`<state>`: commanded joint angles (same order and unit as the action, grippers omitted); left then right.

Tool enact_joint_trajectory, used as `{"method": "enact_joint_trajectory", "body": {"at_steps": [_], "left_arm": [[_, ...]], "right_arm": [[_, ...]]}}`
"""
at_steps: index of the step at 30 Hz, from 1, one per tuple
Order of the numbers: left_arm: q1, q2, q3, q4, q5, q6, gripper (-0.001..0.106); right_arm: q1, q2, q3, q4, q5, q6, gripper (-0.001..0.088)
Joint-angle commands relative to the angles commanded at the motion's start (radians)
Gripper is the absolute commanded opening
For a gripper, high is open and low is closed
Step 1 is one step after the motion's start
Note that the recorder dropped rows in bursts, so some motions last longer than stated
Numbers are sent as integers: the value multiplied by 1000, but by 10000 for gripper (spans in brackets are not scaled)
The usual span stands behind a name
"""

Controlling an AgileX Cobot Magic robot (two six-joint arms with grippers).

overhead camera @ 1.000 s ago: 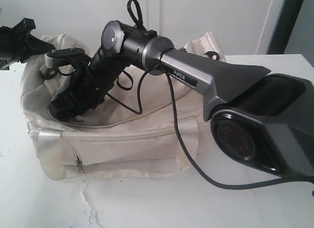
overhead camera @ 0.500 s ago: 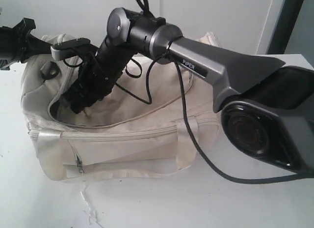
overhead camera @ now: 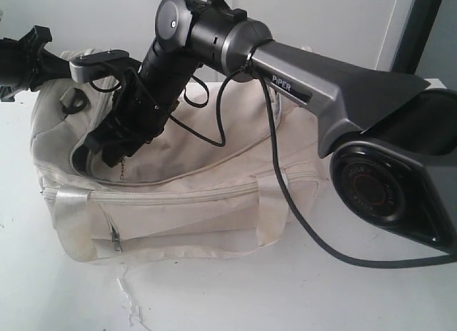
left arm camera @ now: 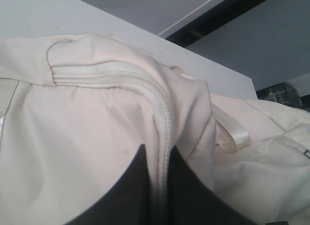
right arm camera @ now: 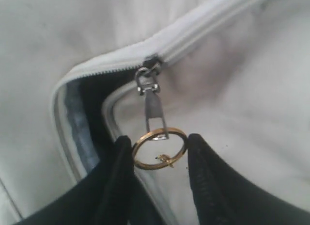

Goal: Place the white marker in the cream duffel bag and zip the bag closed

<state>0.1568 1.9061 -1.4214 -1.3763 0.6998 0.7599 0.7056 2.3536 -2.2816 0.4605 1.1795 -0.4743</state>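
Note:
The cream duffel bag [overhead camera: 186, 202] lies on the white table. Its top zip is partly undone, with a dark gap [overhead camera: 82, 160] at the left end. My right gripper [overhead camera: 114, 154] reaches across to that gap. In the right wrist view this gripper [right arm camera: 159, 150] is shut on the gold ring [right arm camera: 154, 167] that hangs from the zip pull [right arm camera: 154, 113], a finger against each side. My left gripper [overhead camera: 51, 65] is shut on the bag's left end, and in the left wrist view it [left arm camera: 160, 186] pinches the zip seam [left arm camera: 162, 118]. The white marker is out of view.
The right arm's black cable [overhead camera: 285, 210] hangs over the bag's front and onto the table [overhead camera: 228, 295]. A webbing handle [overhead camera: 270, 202] and a front pocket zip pull [overhead camera: 114, 238] face the camera. The right arm's large joint [overhead camera: 385, 188] stands at the bag's right end.
The right arm's wrist has lifted and tilted more steeply, and its gripper has risen slightly out of the bag's opening. The left gripper has stayed put.

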Motion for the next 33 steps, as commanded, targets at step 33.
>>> {"method": "enact_joint_trajectory", "body": {"at_steps": [33], "left_arm": [[0, 0, 0, -54, -15, -4, 3]], "right_arm": [[61, -41, 0, 14, 42, 7, 0]]}}
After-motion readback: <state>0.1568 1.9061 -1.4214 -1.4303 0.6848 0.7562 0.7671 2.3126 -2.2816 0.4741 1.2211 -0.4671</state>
